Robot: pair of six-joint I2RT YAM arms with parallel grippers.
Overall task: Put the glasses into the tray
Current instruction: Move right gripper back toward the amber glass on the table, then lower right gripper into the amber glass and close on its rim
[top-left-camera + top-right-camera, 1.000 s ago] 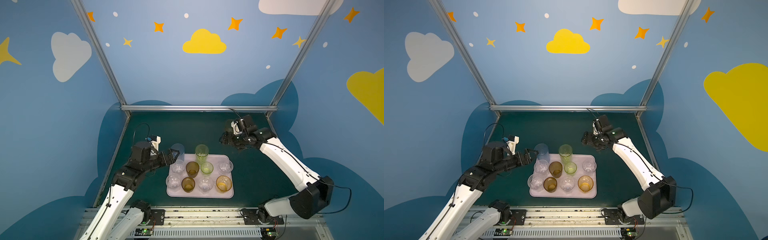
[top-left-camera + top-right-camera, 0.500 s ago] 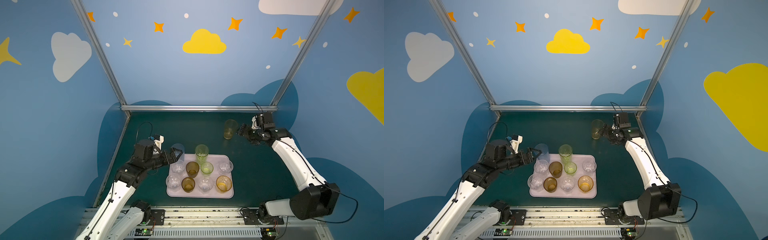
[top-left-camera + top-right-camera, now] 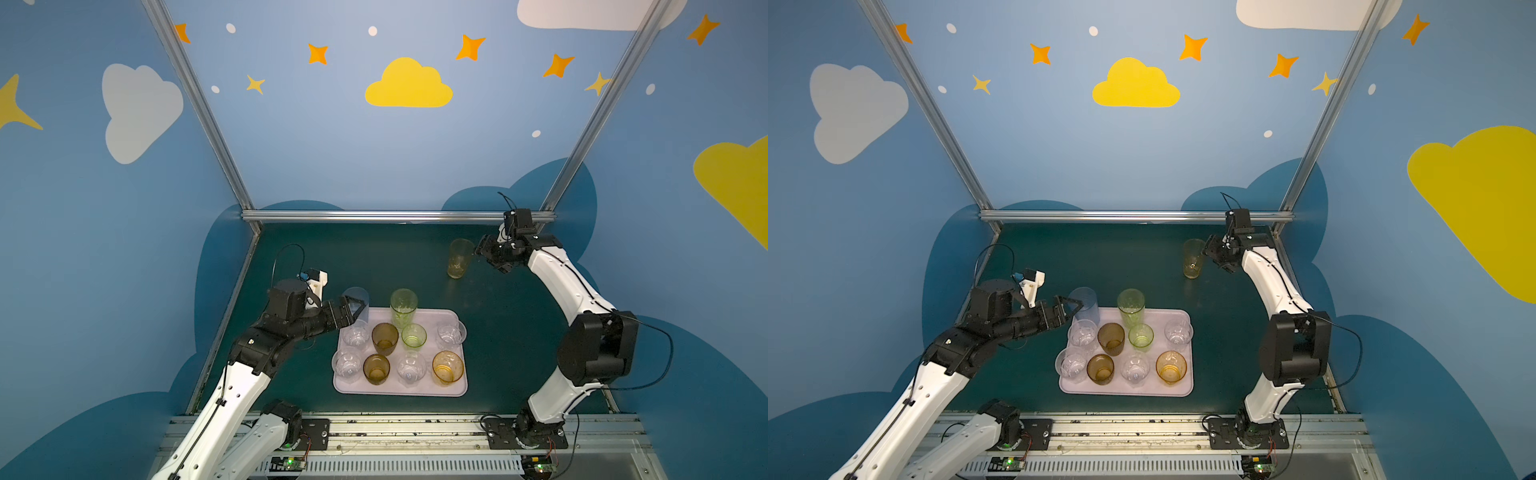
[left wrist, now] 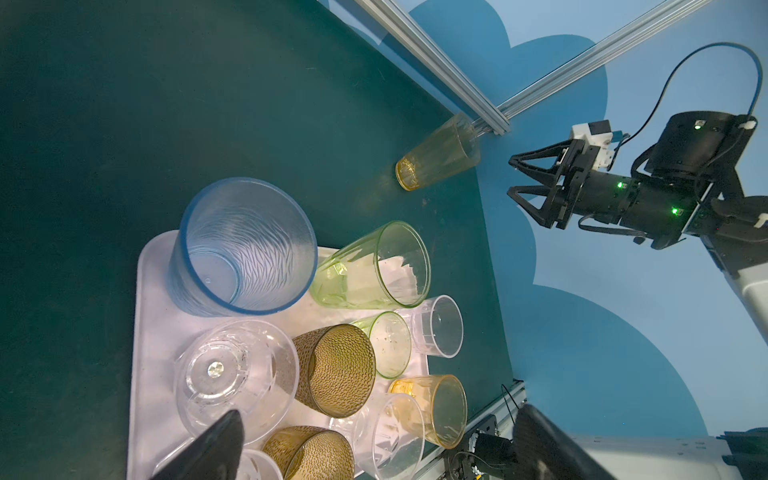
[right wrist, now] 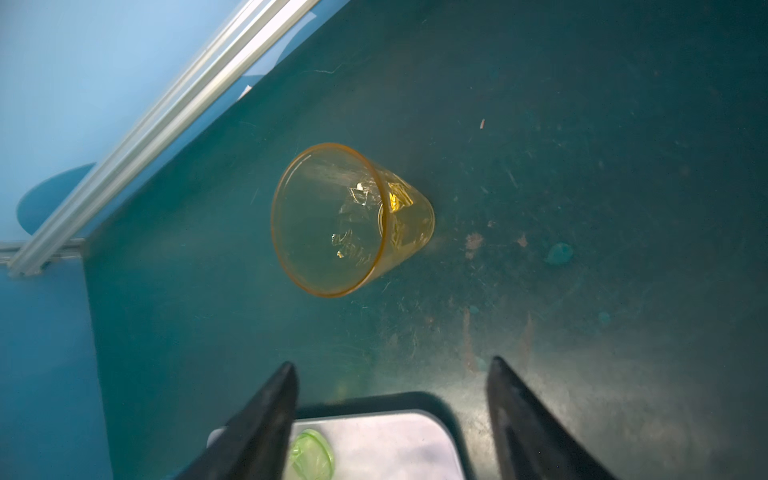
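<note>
The pale lilac tray (image 3: 399, 391) (image 3: 1125, 392) holds several glasses. A tall pale blue one (image 3: 358, 300) (image 4: 245, 249) and a tall yellow-green one (image 3: 403, 306) stand along its far side, with short clear, brown, green and orange ones in front of them. A tall orange glass (image 3: 459, 258) (image 3: 1192, 259) (image 5: 345, 220) stands upright on the table, far right of the tray. My right gripper (image 3: 484, 253) (image 4: 510, 176) (image 5: 392, 362) is open just right of it, a gap between them. My left gripper (image 3: 353, 311) (image 3: 1069, 311) hangs open at the tray's far left corner, beside the blue glass, holding nothing.
Aluminium frame posts (image 3: 395, 216) and blue walls close the green table at the back and sides; the orange glass stands near the back right corner. A metal rail (image 3: 395, 428) with both arm bases runs along the front edge.
My right gripper has drawn back to the right from the tall orange glass, which now stands alone on the table. The left arm has barely moved.
</note>
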